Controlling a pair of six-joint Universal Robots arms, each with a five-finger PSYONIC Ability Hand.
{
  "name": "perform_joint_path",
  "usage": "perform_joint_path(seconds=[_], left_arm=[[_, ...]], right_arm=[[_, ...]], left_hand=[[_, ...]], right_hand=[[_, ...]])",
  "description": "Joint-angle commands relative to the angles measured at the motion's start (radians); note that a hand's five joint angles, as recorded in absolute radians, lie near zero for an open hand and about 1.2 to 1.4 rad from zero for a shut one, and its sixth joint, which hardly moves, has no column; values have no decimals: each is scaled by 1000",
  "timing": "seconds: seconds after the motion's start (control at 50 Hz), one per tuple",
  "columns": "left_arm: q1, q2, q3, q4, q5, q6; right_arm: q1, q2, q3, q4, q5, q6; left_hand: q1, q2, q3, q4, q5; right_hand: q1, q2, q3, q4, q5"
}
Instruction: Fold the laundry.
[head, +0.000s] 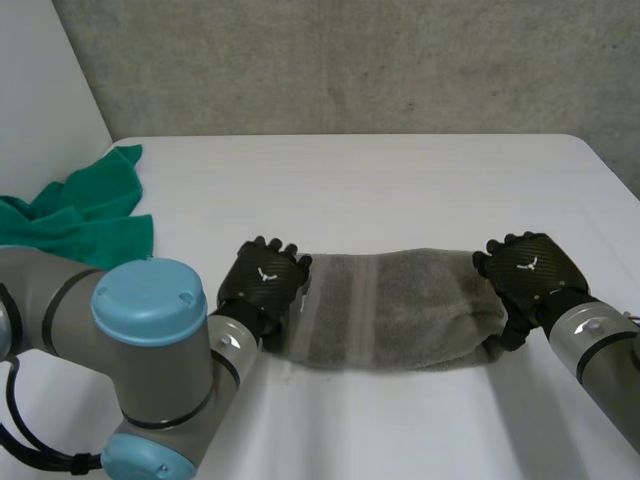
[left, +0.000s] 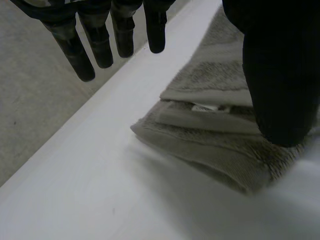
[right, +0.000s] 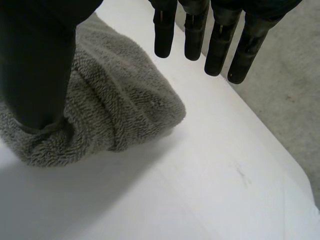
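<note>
Grey terry towel (head: 400, 310) is folded into a long narrow band, lying flat crosswise near the front of the table (head: 400, 180). It has a couple of paler woven stripes close to its left end, where the stacked layers show at the edge. The right end is a soft rounded fold. The green cloth (head: 80, 215) is just a crumpled heap at the table's left edge, well apart from the towel.

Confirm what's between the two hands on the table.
Head view: the folded grey towel fills the stretch, left hand at one end, right hand at the other.
</note>
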Motion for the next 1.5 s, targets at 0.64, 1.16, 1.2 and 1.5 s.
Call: perform_joint_path(seconds=[0.64, 1.16, 1.2, 1.5], left_arm=[[-48, -136, 82, 9, 71, 40], [-25, -133, 117, 0, 70, 42], [-24, -133, 118, 0, 70, 42], [-27, -126, 105, -3, 70, 40]], right_arm=[[-187, -19, 46, 173, -294, 135], [-172, 125, 10, 8, -240, 148], [-172, 127, 7, 8, -240, 148], [-98, 235, -89, -16, -203, 162]], left_hand=[[1153, 1158, 1158, 1160, 1155], [1153, 1158, 1158, 1160, 1155], [1153, 1158, 1158, 1160, 1155], [1153, 1158, 1158, 1160, 1155]], right_hand=[[665, 617, 633, 635, 635], [516, 468, 483, 486, 485], [513, 465, 480, 483, 482], [763, 716, 731, 734, 733]])
